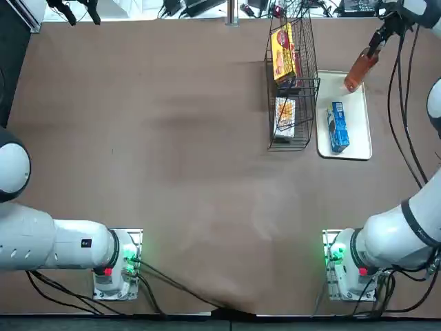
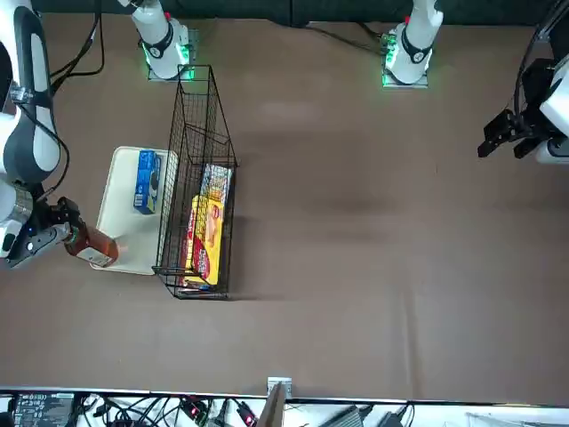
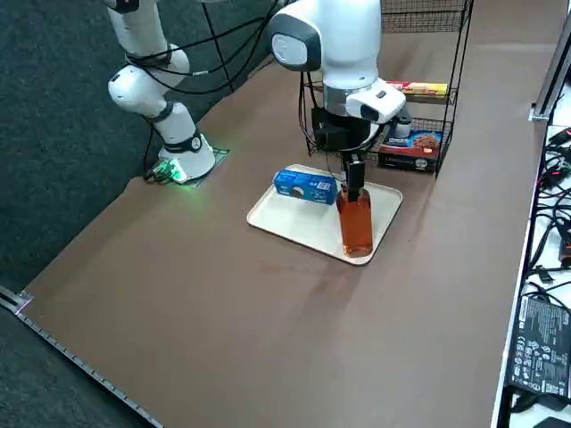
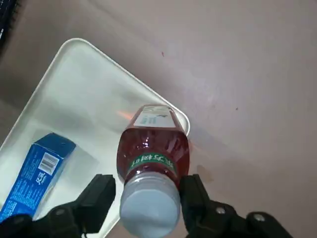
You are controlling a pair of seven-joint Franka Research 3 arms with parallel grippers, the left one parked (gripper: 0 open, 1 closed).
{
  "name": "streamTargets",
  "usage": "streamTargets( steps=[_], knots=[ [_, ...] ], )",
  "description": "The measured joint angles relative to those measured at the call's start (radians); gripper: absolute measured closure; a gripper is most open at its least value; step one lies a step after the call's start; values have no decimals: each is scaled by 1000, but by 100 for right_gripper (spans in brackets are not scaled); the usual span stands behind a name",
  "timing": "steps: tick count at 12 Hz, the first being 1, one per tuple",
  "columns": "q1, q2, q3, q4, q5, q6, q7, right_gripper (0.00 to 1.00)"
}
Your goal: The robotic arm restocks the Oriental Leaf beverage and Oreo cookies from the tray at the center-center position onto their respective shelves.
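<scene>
The Oriental Leaf beverage (image 1: 357, 70) (image 3: 356, 223) is upright, white cap up, with my right gripper (image 1: 375, 43) (image 3: 354, 174) (image 4: 147, 191) open around its neck. Its base is over the far corner of the white tray (image 1: 362, 148) (image 2: 116, 209) (image 4: 79, 89); I cannot tell whether it touches the tray. The blue pack of Oreo cookies (image 1: 337, 127) (image 2: 147, 181) (image 3: 304, 185) (image 4: 34, 176) lies flat on the tray's near half. Directly to the tray's left stand the black wire shelves (image 1: 293, 79) (image 2: 191, 133).
A yellow packet (image 1: 283, 52) (image 2: 204, 233) sits on an upper tier of the shelves and a white-and-orange packet (image 1: 285, 114) on a lower one. Cables and devices line the table's far edge (image 3: 540, 339). The brown tabletop stretches wide to the left of the shelves.
</scene>
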Motion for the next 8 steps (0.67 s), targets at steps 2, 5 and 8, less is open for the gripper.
streamTargets(
  steps=[2, 5, 8],
  knots=[
    [0, 0, 0, 0, 0, 2, -6, 22],
    [0, 0, 0, 0, 0, 3, -8, 26],
    [0, 0, 0, 3, -1, 3, -9, 42]
  ],
)
